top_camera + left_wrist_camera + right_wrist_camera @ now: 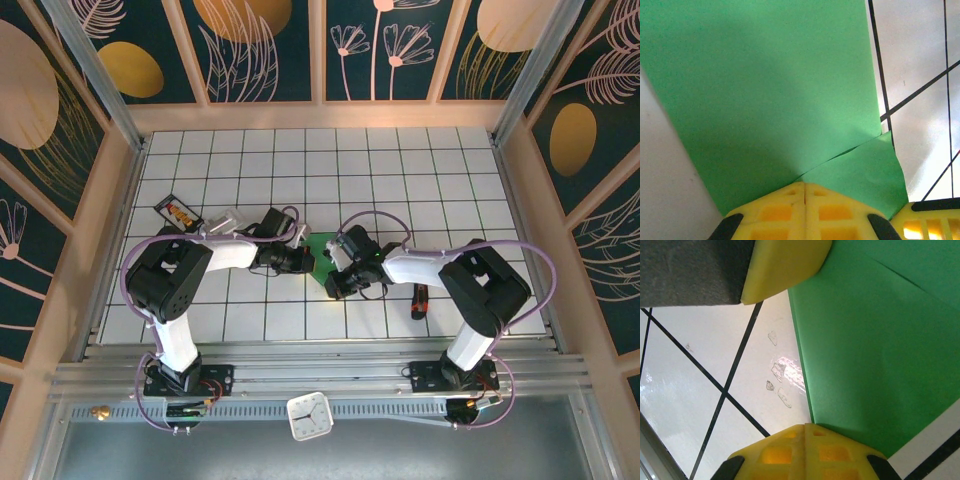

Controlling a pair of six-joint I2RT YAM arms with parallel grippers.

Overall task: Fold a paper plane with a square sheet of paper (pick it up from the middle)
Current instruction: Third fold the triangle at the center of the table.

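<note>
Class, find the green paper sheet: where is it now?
In the top view the green paper sheet sits mid-table, pinched between the left hand and the right hand.

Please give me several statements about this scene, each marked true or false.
1. The green paper is between the left gripper and the right gripper. True.
2. The left gripper's jaws stand wide open. False: they are closed on the paper.
3. The right gripper's jaws are closed at the paper's edge. True.
4. The clock stands on the gridded table. False: it sits off the table, beyond its near edge.
5. A red and black tool lies on the table. True.
</note>
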